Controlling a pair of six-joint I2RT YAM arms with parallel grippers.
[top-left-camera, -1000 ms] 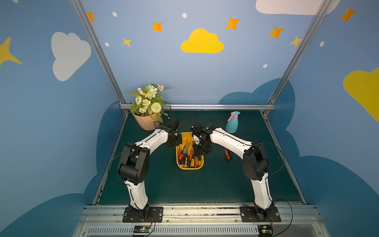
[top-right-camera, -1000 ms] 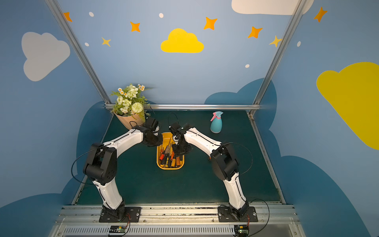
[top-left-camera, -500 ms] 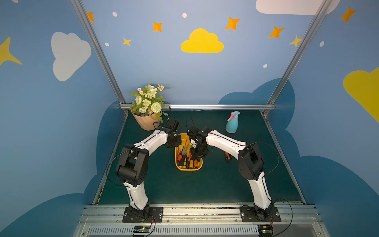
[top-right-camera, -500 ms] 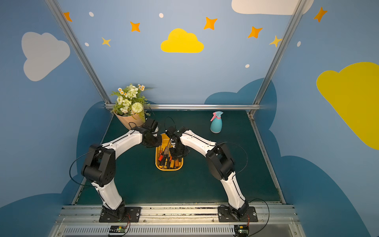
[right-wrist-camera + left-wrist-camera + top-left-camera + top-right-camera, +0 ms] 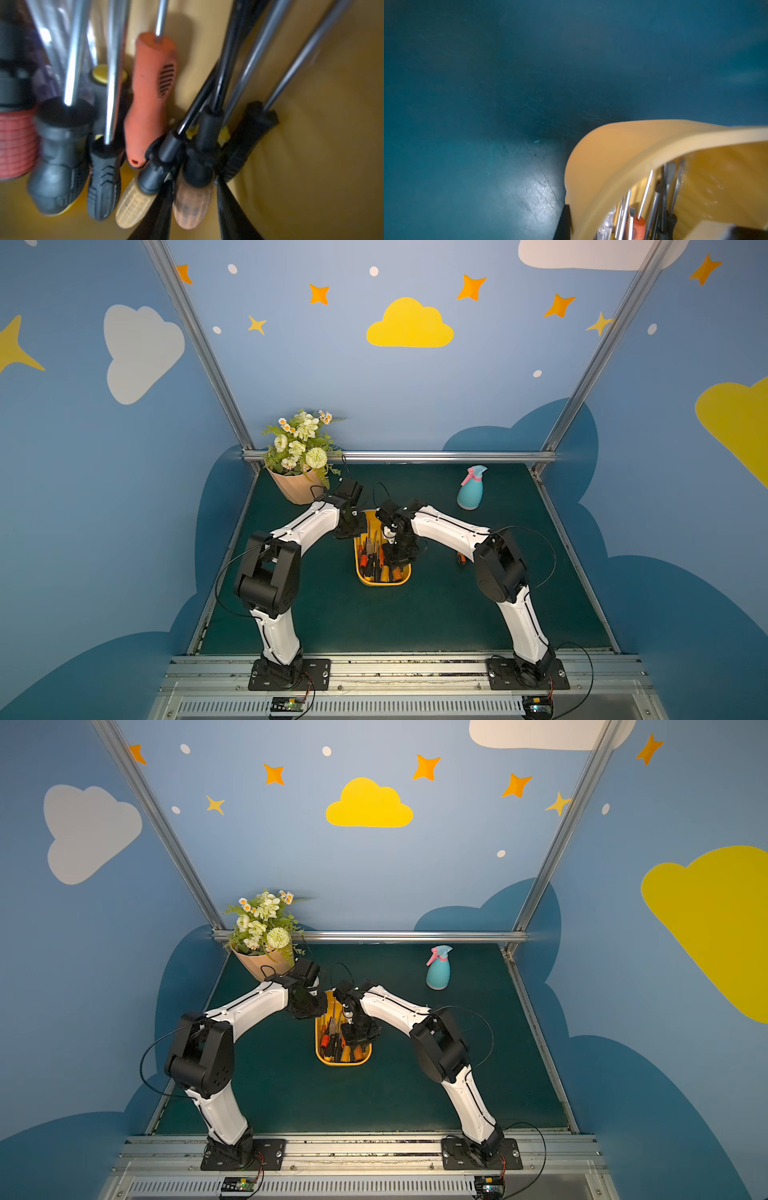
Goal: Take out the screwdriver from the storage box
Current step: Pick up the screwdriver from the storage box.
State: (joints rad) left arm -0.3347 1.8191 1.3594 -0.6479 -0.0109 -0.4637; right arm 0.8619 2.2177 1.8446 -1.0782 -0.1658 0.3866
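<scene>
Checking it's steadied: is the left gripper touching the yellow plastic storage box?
Touching. Left wrist view shows the left gripper flush against the yellow storage box wall.

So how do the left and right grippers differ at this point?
The left gripper sits at the far rim of the storage box, shut on its wall; the right gripper reaches down inside the box. The left's jaws are closed; the right's stand apart, straddling a brown-handled screwdriver. Both are at the same box.

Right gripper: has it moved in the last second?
Yes. The right gripper has shifted away from the spray bottle, farther in over the storage box.
</scene>
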